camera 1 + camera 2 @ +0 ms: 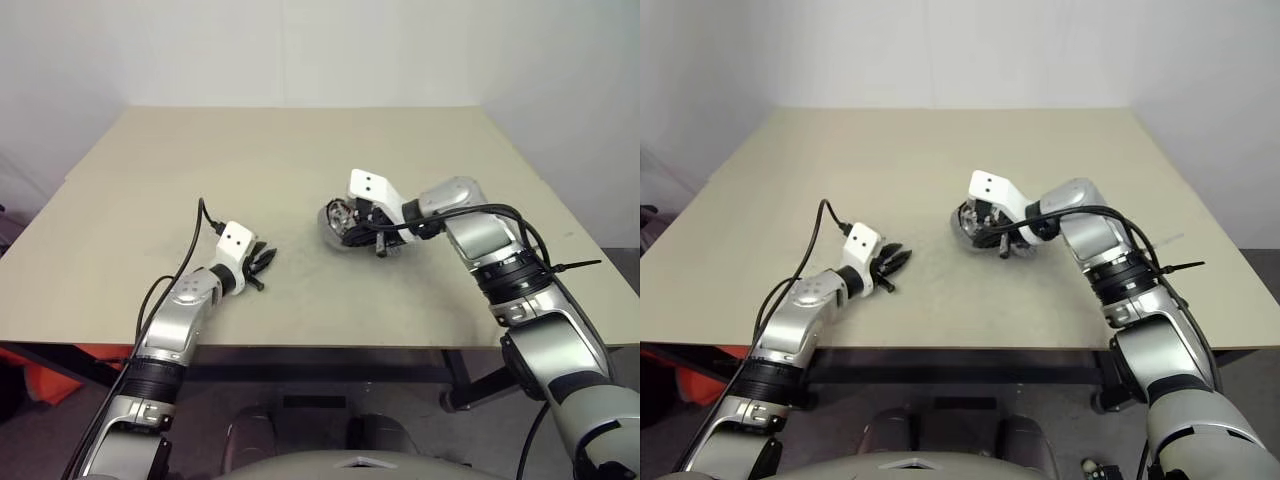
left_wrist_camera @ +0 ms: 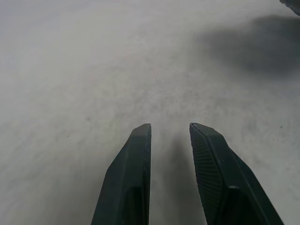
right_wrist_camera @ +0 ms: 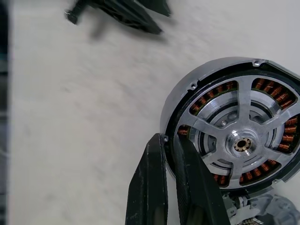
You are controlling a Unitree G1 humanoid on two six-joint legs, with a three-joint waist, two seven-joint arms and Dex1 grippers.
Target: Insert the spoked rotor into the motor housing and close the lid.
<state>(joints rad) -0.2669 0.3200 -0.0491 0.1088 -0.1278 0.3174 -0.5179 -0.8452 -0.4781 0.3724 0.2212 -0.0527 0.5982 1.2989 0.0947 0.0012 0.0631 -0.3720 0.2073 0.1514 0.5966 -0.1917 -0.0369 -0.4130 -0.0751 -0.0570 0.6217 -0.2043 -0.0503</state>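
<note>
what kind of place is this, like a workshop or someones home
Probably a robot lab or test room, not a home: a bare beige table against plain white walls, holding another grey metal part and a motor housing with copper windings, gripped at its rim by the right gripper.

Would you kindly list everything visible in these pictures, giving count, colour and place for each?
Motor housing: one, grey with copper-brown windings, mid-table, its rim pinched by the right gripper.
Spoked rotor: one, silver, lying inside the housing over the windings.
Other metal part: one, grey, beside the housing.
Table: one, beige, spanning the scene before a white wall.
Left gripper: one, black fingers slightly apart, empty, low over the table's near left part.
Right gripper: one, black fingers closed across the housing's rim.
</note>
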